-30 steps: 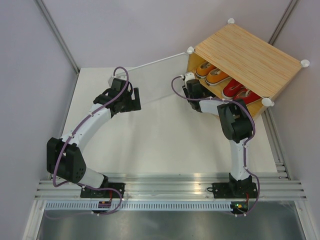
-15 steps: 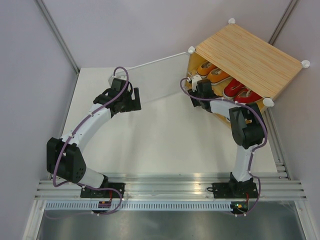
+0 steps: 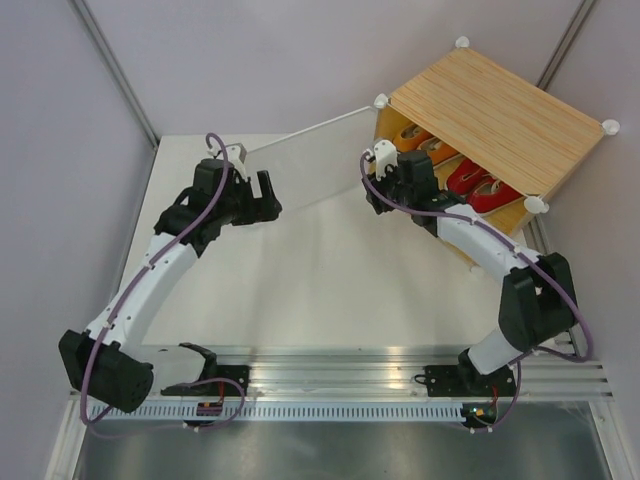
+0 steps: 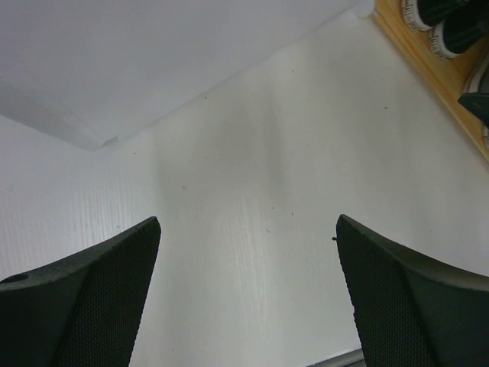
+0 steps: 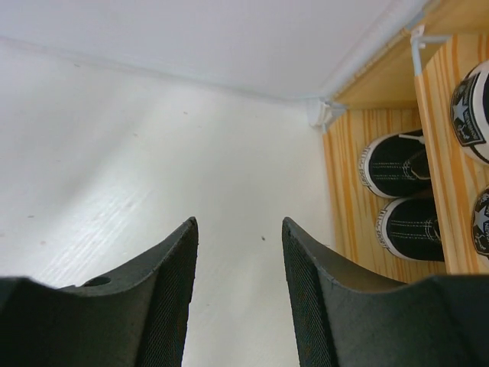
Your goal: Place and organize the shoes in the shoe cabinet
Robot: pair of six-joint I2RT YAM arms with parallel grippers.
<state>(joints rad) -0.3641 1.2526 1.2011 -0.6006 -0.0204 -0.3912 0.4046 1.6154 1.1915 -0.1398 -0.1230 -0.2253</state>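
The right gripper (image 5: pixel 238 227) is seen with its fingers parted partway and nothing held between them. It is moving well above the table (image 3: pixel 330 290), just in front of the shoe cabinet (image 3: pixel 500 110) at the front corner where the door is hinged. The left gripper (image 4: pixel 246 222) is spread wide and is likewise empty. It is well apart from the cabinet, out by the free end of the door (image 3: pixel 300 160), which is swung fully open away from the cabinet's front. The cabinet itself is set at the far right corner of the table, with its wood-grain top turned at an angle to the table's edges. The shoes are all found inside it. An orange pair (image 3: pixel 440 150) is lined up under the cabinet's top nearest the hinge side, partly covered by the right wrist. A red pair (image 3: pixel 470 178) is placed just beside it, toward the cabinet's other front corner. A black pair (image 5: pixel 397 164) is set side by side on the cabinet's bottom board (white toe caps turned toward the opening), close to the hinge corner. Parts of two more shoes (image 5: pixel 467 107) with star marks are caught at the edge of the right wrist view, beyond the cabinet's shelf board (image 5: pixel 439 191); their colour cannot be told.
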